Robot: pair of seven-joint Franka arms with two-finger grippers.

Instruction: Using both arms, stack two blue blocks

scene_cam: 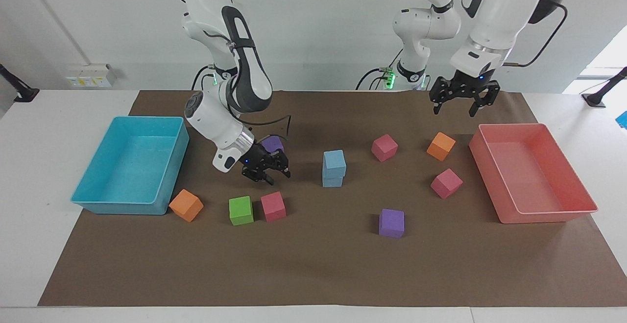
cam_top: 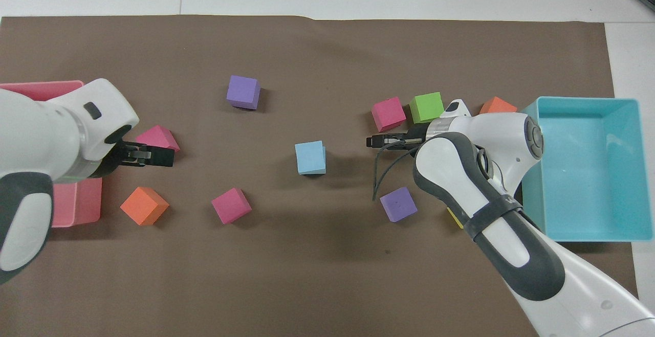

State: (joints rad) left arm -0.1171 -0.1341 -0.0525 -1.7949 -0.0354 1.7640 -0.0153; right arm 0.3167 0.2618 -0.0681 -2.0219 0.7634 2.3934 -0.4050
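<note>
Facing view, and we start at the right arm's end of the counter point(scene_cam: 29, 176), where a turquoise tray point(scene_cam: 132, 166) sits on the brown mat point(scene_cam: 313, 264). An orange cube point(scene_cam: 186, 205) rests just beside the tray's corner, with a green cube point(scene_cam: 241, 210) and a pink cube point(scene_cam: 273, 206) side by side next along.

The right gripper point(scene_cam: 267, 170) hangs low above the mat, over the spot between those two cubes and a purple cube point(scene_cam: 272, 143) that lies nearer to the robots. Its fingers stand apart and hold nothing.

At the middle of the mat we find the blue blocks point(scene_cam: 334, 168) stacked, one resting on the other, the upper one turned a little off square. No gripper touches them. In the overhead view the stack point(cam_top: 310, 157) reads as a single blue square, well apart from both grippers.

A second purple cube point(scene_cam: 391, 223) lies farther from the robots than the stack. Next come a pink cube point(scene_cam: 384, 147), another pink cube point(scene_cam: 446, 183) and an orange cube point(scene_cam: 441, 146).

The left gripper point(scene_cam: 464, 101) is raised high over the mat near the pink tray point(scene_cam: 531, 173), its fingers spread wide and empty.
</note>
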